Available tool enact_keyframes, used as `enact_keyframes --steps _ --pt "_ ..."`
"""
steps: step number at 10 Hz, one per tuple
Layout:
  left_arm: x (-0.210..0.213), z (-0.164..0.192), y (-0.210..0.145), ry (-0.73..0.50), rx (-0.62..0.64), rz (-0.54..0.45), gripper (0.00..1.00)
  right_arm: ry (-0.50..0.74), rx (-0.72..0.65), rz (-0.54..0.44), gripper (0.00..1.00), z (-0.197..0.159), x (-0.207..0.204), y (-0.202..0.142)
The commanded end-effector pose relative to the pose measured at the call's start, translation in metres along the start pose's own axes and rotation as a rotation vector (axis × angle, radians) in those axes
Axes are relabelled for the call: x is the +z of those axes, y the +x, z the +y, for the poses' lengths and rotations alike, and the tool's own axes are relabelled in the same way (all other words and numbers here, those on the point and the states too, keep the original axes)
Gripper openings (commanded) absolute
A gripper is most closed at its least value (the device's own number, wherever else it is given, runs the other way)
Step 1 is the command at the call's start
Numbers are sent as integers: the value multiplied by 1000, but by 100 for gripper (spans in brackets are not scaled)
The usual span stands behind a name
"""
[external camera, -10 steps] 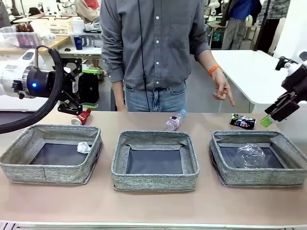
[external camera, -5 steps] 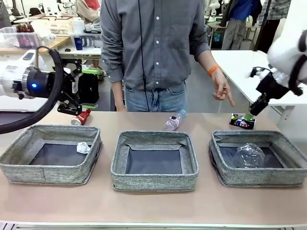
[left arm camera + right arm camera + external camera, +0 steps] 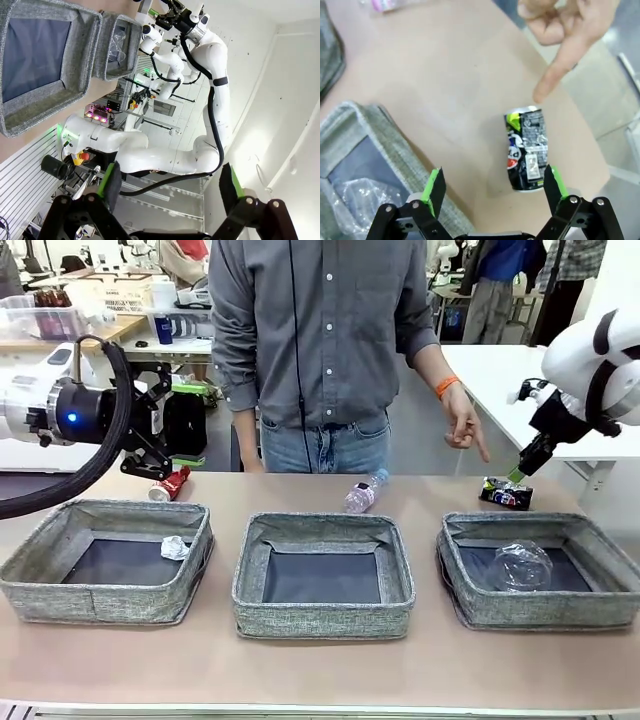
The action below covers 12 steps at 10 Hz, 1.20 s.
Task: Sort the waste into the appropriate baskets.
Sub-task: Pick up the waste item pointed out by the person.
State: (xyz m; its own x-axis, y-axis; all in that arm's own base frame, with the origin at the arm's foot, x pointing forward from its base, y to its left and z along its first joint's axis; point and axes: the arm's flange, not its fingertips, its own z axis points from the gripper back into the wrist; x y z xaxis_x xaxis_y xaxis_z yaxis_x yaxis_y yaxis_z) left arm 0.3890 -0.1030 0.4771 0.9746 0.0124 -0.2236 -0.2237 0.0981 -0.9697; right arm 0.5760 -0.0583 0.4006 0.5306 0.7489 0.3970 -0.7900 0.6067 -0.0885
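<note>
Right gripper (image 3: 518, 472) has swung in above the dark can (image 3: 505, 493); jaws wide, empty | can lies on the table (image 3: 320, 670) just behind the right basket (image 3: 540, 613), below a person's pointing hand (image 3: 463, 430) | pickup likely next; left gripper (image 3: 170, 186) also released

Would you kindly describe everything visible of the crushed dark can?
The crushed dark multicoloured can lies on its side on the table beyond the right basket: dented metal, black with white print, red and yellow-green patches. Nothing touches it; a person's hand points at it, the right gripper open above.
</note>
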Motion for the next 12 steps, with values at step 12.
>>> enact_keyframes --steps 12 --pt "0 -1 -2 8 2 -2 100 -89 -70 5 100 -64 -77 -24"
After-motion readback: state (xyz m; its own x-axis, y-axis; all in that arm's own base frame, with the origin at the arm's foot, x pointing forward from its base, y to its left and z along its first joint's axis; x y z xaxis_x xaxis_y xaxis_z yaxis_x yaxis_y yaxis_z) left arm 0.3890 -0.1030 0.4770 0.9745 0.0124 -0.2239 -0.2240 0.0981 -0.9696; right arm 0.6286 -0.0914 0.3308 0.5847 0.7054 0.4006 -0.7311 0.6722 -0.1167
